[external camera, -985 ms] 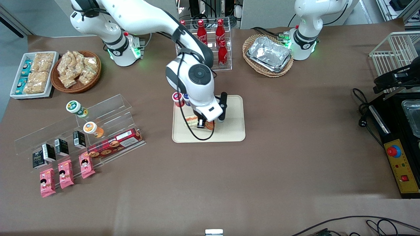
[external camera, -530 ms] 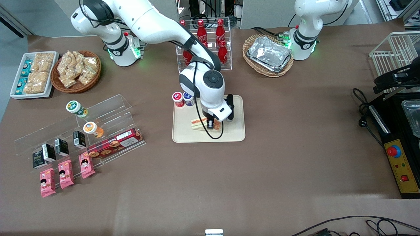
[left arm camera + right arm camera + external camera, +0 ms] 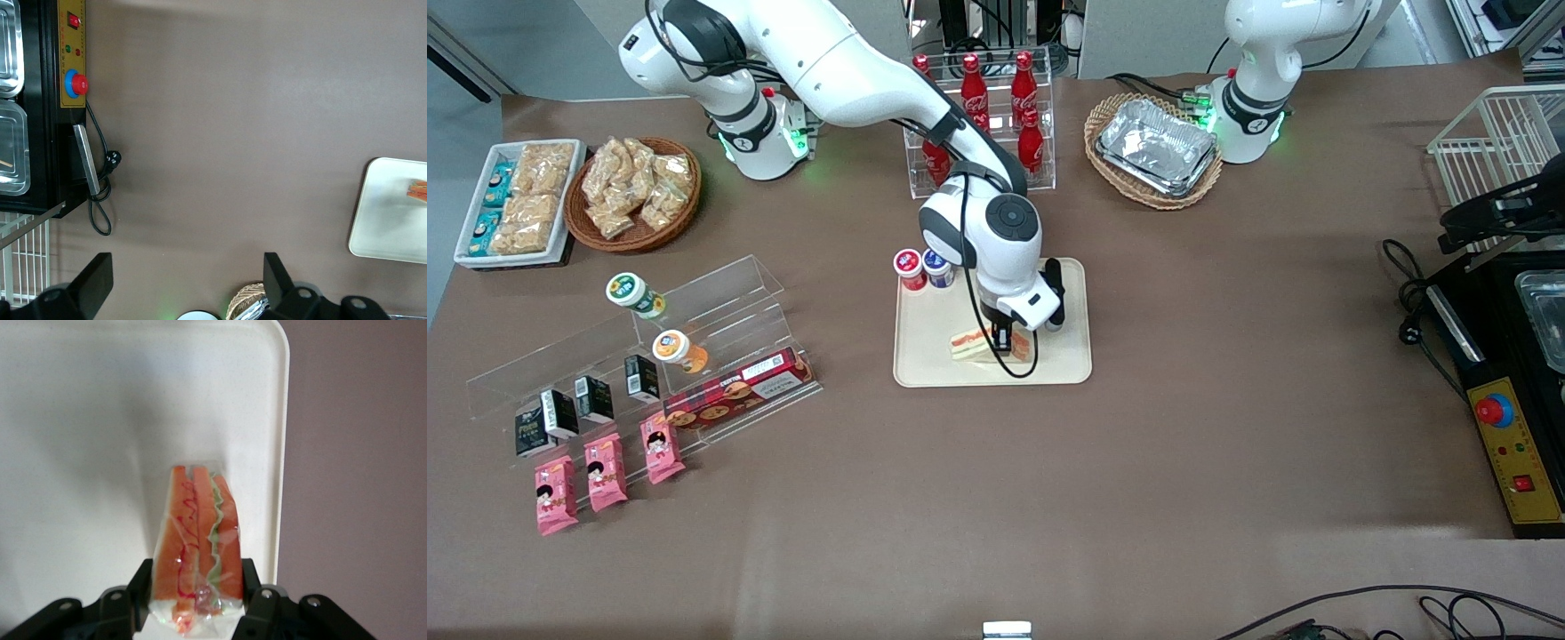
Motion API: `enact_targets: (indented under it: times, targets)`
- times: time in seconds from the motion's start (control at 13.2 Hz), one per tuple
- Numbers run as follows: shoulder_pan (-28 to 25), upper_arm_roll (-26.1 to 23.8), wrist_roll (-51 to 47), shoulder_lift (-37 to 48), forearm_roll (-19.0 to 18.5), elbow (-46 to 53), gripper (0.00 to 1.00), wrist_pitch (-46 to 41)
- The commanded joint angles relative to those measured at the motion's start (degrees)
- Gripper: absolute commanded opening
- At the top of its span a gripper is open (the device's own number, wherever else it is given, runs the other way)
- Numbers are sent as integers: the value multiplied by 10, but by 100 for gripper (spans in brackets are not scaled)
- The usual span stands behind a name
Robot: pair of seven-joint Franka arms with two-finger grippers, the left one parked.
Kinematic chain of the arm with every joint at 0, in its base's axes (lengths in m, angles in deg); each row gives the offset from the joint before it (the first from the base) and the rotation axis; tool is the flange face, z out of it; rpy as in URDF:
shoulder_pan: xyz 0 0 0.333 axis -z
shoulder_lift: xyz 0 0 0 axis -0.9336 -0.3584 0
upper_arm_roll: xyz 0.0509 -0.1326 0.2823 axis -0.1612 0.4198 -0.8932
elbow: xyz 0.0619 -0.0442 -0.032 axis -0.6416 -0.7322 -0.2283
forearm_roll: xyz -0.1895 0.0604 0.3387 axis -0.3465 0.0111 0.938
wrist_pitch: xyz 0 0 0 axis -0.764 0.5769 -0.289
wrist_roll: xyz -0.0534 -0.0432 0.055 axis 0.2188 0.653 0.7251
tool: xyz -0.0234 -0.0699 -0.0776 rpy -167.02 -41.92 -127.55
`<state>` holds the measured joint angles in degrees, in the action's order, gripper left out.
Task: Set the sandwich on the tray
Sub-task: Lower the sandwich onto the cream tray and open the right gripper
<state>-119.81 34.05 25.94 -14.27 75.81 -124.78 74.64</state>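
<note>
The sandwich (image 3: 971, 343), a clear-wrapped wedge with orange-pink layers, is low down at the cream-beige tray (image 3: 925, 360), in the half nearer the front camera. My right arm's gripper (image 3: 1003, 343) is opening around the sandwich. In the right wrist view its black fingers (image 3: 143, 579) are on both sides of the sandwich (image 3: 199, 533), with the tray (image 3: 80, 420) underneath and the tray's rim close beside it. I cannot tell whether the sandwich touches the tray. The left wrist view catches the tray's edge (image 3: 381, 227) and a tip of the sandwich (image 3: 417, 192).
Two small capped bottles (image 3: 921, 268) stand at the tray's corner. A clear rack of red cola bottles (image 3: 980, 116) and a basket of foil trays (image 3: 1154, 148) stand farther from the camera. An acrylic shelf with snacks (image 3: 640, 356) lies toward the working arm's end.
The gripper has lowered the sandwich at the tray, a little toward the parked arm's end and slightly nearer the camera. The grip is opening.
</note>
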Motion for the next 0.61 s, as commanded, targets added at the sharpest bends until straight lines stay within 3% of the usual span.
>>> enact_targets:
  times: [0.0,0.15,0.3,0.53]
  targets:
    - [0,2,-22,-1,-9,2,100,5]
    - [10,1,-31,13,2,3,100,0]
    - [30,2,-29,46,65,3,100,-18]
    - [63,3,-30,93,76,4,100,-69]
